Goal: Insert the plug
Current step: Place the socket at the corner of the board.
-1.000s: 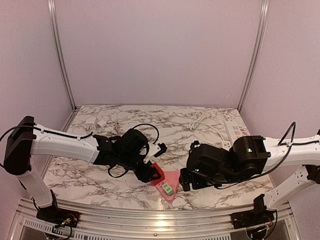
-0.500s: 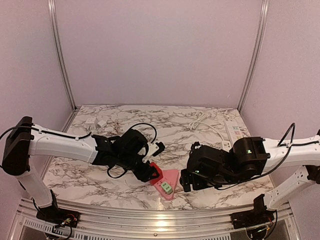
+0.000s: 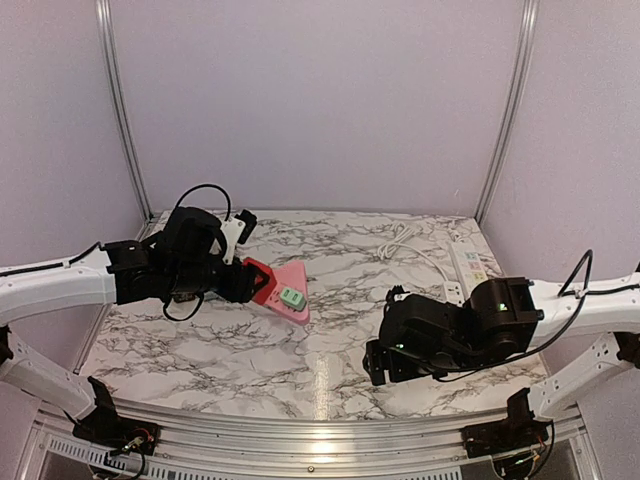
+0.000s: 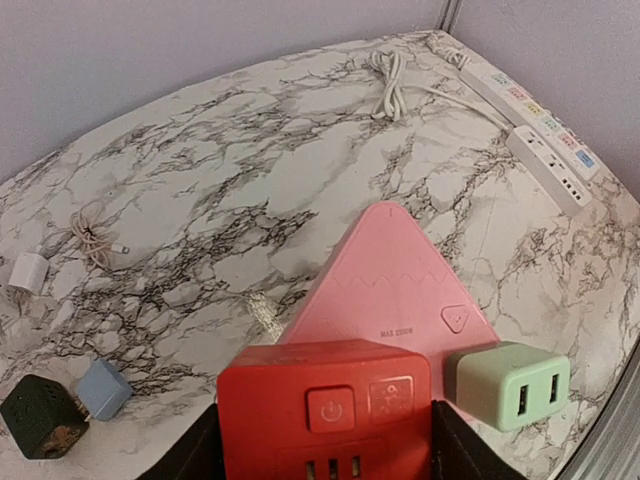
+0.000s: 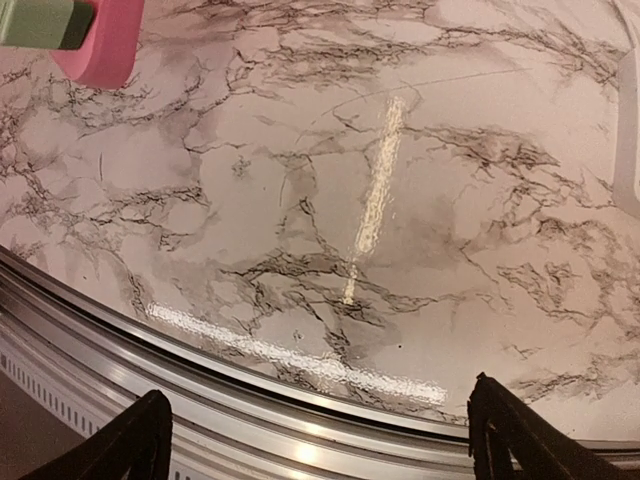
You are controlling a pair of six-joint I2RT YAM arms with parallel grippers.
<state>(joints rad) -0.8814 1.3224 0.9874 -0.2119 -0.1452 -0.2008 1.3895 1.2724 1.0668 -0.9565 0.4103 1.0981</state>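
Observation:
My left gripper [image 3: 248, 282] is shut on the red end block [image 3: 259, 281] of a pink triangular power strip [image 3: 291, 279] and holds it above the left rear of the table. A pale green plug [image 3: 292, 297] sits on the strip's near side. In the left wrist view the red block [image 4: 325, 405] fills the space between the black fingers [image 4: 190, 455], with the pink strip [image 4: 385, 290] beyond and the green plug [image 4: 512, 385] at its right edge. My right gripper [image 3: 372, 362] is open and empty, low over the front right; its wrist view catches the strip's corner [image 5: 100, 40].
A white power strip [image 3: 468, 262] and a coiled white cable [image 3: 400, 240] lie at the back right. At the left lie a black cube [image 4: 40, 415], a grey-blue cube [image 4: 103, 388] and a white charger [image 4: 28, 272] with its thin cable. A metal rail [image 5: 300, 400] edges the front.
My left arm has carried the pink strip with the green plug from the front centre up and back to the left rear. The right arm has barely moved.

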